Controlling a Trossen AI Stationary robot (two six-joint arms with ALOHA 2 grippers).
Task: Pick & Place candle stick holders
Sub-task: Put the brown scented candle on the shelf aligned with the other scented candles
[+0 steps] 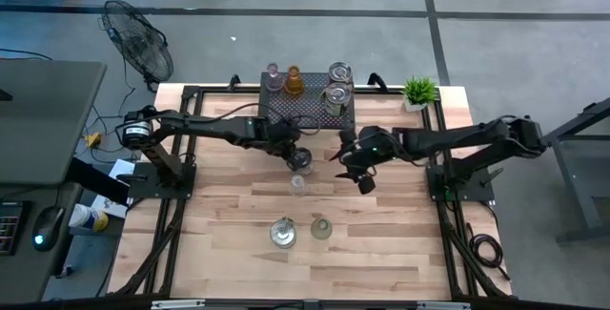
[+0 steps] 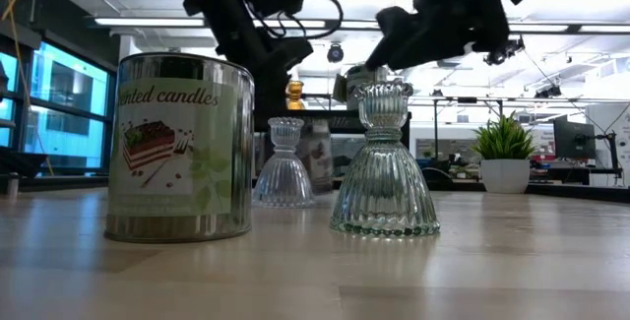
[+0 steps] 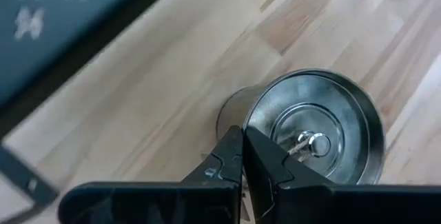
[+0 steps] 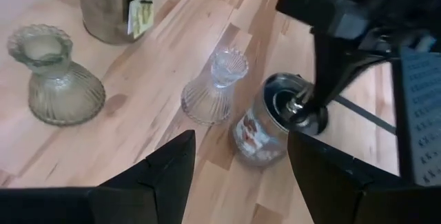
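My left gripper (image 1: 298, 155) is shut on a silvery tin holder with a printed label (image 4: 265, 127) just in front of the black tray (image 1: 307, 110). My right gripper (image 4: 238, 182) is open and empty above the table, just right of that tin. A small clear ribbed holder (image 1: 297, 184) stands on its flared base close in front of the tin. Nearer the front stand a second labelled tin (image 1: 282, 232) and a pale green ribbed holder (image 1: 320, 226). On the tray stand a pinkish (image 1: 273, 74), an amber (image 1: 294, 82) and two silvery holders (image 1: 337, 83). My left gripper pinches the tin's rim (image 3: 248, 122) on one side of its closed lid, one finger over the lid and one outside. The fingers (image 4: 313, 100) come from above, slanting down. The tin sits a little tilted; whether its base is on the table, I cannot tell.
A small potted green plant (image 1: 417, 91) stands at the back right corner. The black arm frames (image 1: 162, 172) run along both sides of the wooden table. A fan (image 1: 138, 48) stands on the floor beyond the far left corner.
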